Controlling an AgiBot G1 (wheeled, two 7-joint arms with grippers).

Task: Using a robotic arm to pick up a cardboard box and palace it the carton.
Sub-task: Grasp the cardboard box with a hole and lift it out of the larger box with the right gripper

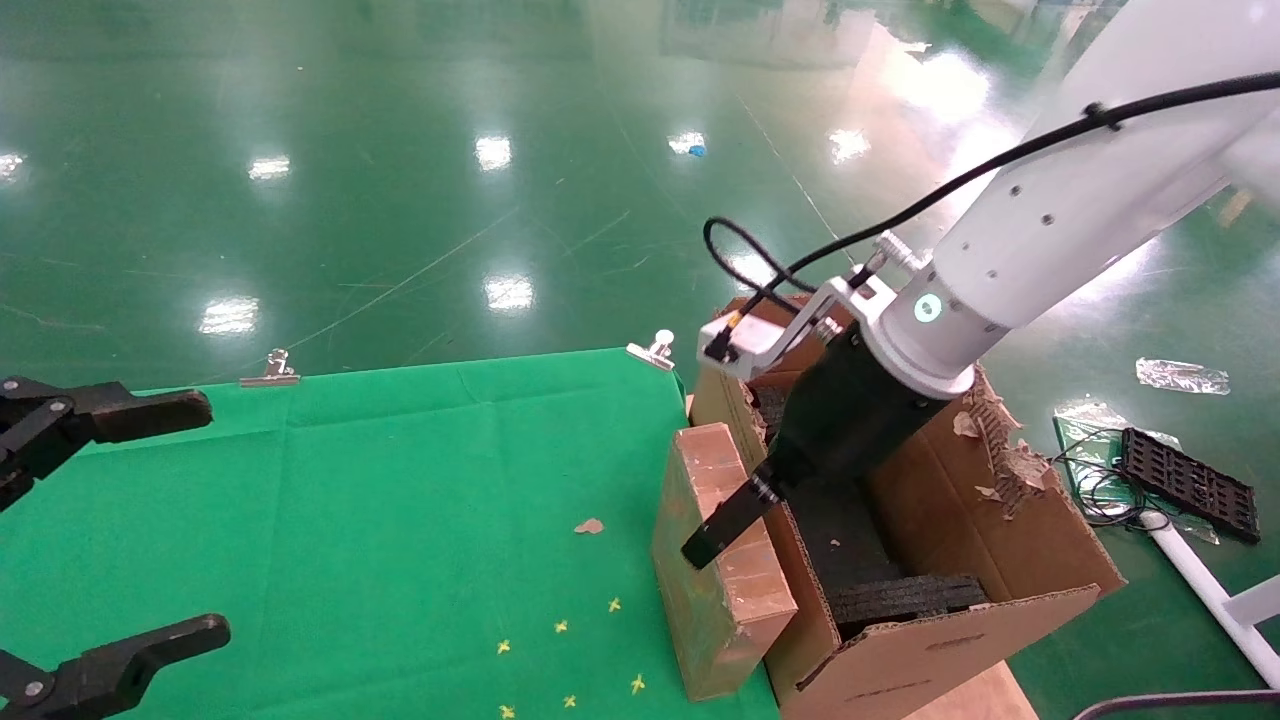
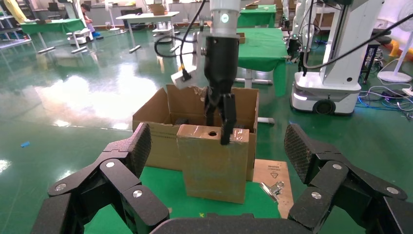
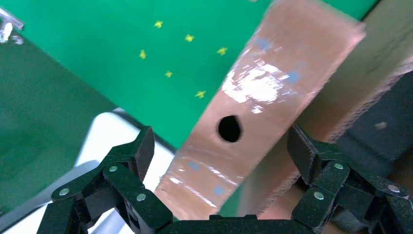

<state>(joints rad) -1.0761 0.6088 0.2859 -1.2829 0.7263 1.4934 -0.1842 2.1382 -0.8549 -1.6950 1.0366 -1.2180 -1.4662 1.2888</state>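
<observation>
The small cardboard box [image 1: 715,560] is stood on edge at the right border of the green table [image 1: 380,500], touching the outer wall of the carton [image 1: 900,650]. Its long axis is upright in the left wrist view, and its narrow top face, with the round hole [image 3: 229,128], is turned up toward the right gripper [image 1: 740,510]. That gripper is hung directly above this top face on the robotic arm [image 1: 1060,220], which is far nearer than the other. Its fingers [image 3: 311,156] are spread apart, one on either side of the box, and nothing is seen to be clamped yet. By this judgement, the grip is what remains before a lift and a short shift sideways into the carton.

The hole and the straddling fingers are shown best in the right wrist view; the carton's black foam [image 1: 900,600] and torn flap [image 1: 1000,450] are seen best from the head. The left gripper [image 1: 110,530] is parked wide open at the table's far left.
</observation>
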